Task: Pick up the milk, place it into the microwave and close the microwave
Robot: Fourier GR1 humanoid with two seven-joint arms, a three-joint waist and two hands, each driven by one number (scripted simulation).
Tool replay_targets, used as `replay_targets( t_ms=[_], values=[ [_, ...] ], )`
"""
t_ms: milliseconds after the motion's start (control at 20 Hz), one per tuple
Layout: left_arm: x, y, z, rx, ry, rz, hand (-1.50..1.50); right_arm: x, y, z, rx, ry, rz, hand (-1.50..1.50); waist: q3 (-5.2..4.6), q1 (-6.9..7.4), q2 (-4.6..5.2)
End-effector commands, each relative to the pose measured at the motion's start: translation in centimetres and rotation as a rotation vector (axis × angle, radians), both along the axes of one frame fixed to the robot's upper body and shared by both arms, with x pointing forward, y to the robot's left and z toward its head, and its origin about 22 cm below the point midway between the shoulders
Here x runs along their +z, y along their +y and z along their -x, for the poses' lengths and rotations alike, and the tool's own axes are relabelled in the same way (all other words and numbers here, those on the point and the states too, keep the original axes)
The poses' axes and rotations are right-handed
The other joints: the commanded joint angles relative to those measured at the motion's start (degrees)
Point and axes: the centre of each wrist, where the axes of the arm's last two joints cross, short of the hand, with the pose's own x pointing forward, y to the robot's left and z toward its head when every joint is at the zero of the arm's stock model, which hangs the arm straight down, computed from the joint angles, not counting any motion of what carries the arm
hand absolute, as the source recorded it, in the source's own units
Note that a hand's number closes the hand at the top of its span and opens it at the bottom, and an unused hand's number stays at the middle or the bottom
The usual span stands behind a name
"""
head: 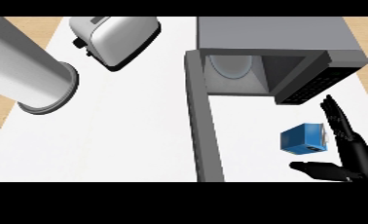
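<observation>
One wide-open black right hand (346, 145) flanks the small blue milk carton (304, 139) just left of its palm; closing off-centre could tip it away from the grey open-doored microwave (277, 38) beyond its fingertips.

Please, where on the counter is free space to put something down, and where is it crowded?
Free: the wide white patch between the toaster, the grey cylinder and the open microwave door. Crowded: right of the door, where the milk sits beside the right hand, below the microwave.
</observation>
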Motion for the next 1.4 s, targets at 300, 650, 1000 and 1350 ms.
replay_targets(
  t_ms=[300, 650, 1000, 1350],
  values=[
    [1.2, 1.0, 0.1, -0.001, 0.007, -0.009, -1.50, -5.5, 1.7, -1.2, 0.027, 0.060, 0.056, -1.50, 0.03, 0.12, 0.17],
    [0.7, 1.5, 2.0, 0.006, -0.005, 0.007, -1.50, -6.6, -0.9, 0.4, -0.059, 0.023, 0.149, -1.50, -0.01, 0.20, -0.06],
    [1.1, 2.1, 2.4, -0.010, 0.017, -0.003, -1.50, -8.0, -1.7, -1.1, -0.034, 0.037, 0.303, 1.50, 0.05, 0.57, 0.12],
    [-1.4, 1.2, 1.9, -0.018, 0.009, 0.015, -1.50, -8.5, -2.0, -2.4, -0.019, -0.066, 0.265, 1.50, 0.10, 0.37, 0.23]
  ],
)
